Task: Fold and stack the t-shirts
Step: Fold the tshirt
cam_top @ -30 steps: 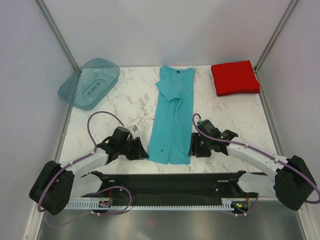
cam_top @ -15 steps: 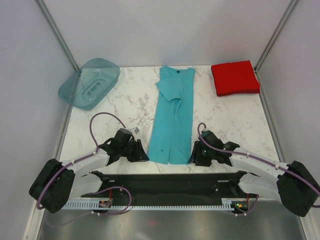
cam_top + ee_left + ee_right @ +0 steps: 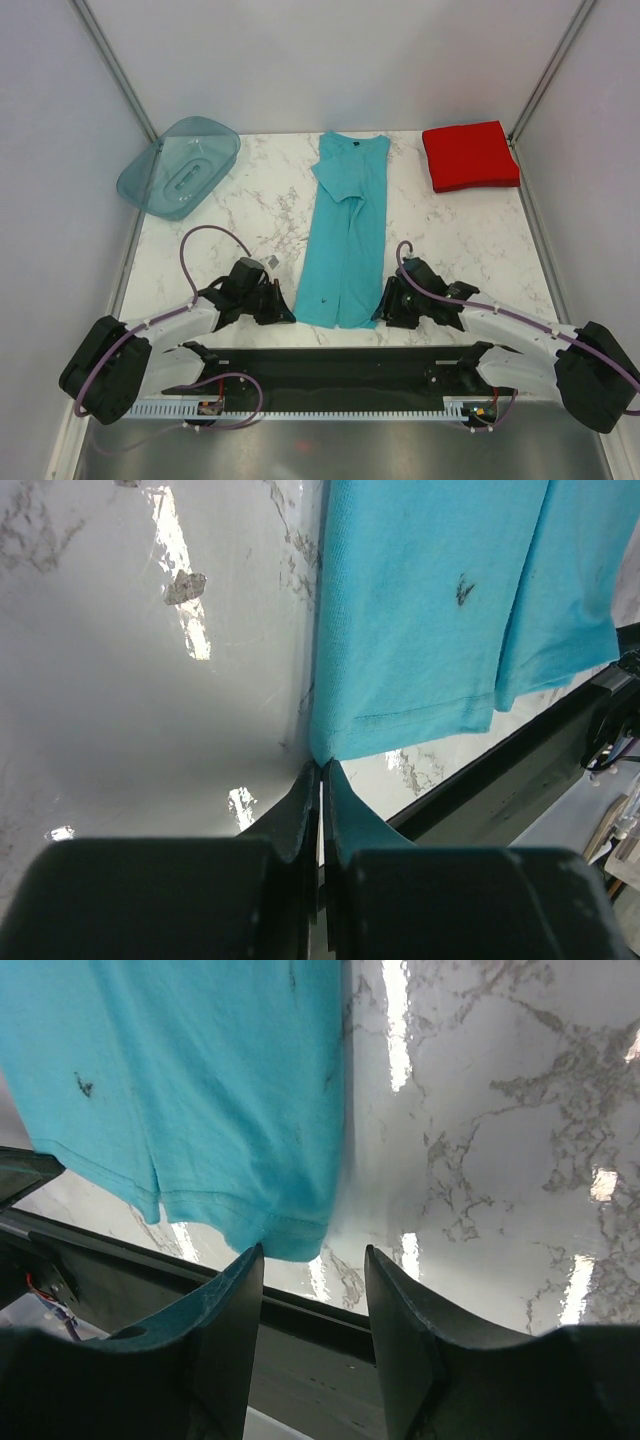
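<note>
Lengthwise, the plain turquoise cloth t-shirt (image 3: 345, 230) lies folded into a narrow strip down the middle of the white marble-patterned table (image 3: 240, 215). Its collar is at the far end and its hem reaches almost to the near edge. In the left wrist view a small dark mark (image 3: 464, 588) shows on the cloth not far above the stitched hem.

The left gripper (image 3: 285, 313) sits low on the table at the hem's near left corner. Its two dark fingers (image 3: 345, 810) are clenched together, and the very tip of that corner runs down into the seam between them, nipped there.

The right gripper (image 3: 382, 312) is at the opposite, near right corner. Its jaws are released and spread apart, and the hem corner lies just ahead of the gap between them without being gripped.

A black rail (image 3: 330, 365) runs along the near edge just behind both grippers.

Well apart, in the far right corner of the table, the bright red cloth t-shirt (image 3: 469, 155) rests as a flat folded square. At the far left, a translucent teal hard plastic tray (image 3: 180, 165) lies partly over the table's edge.
</note>
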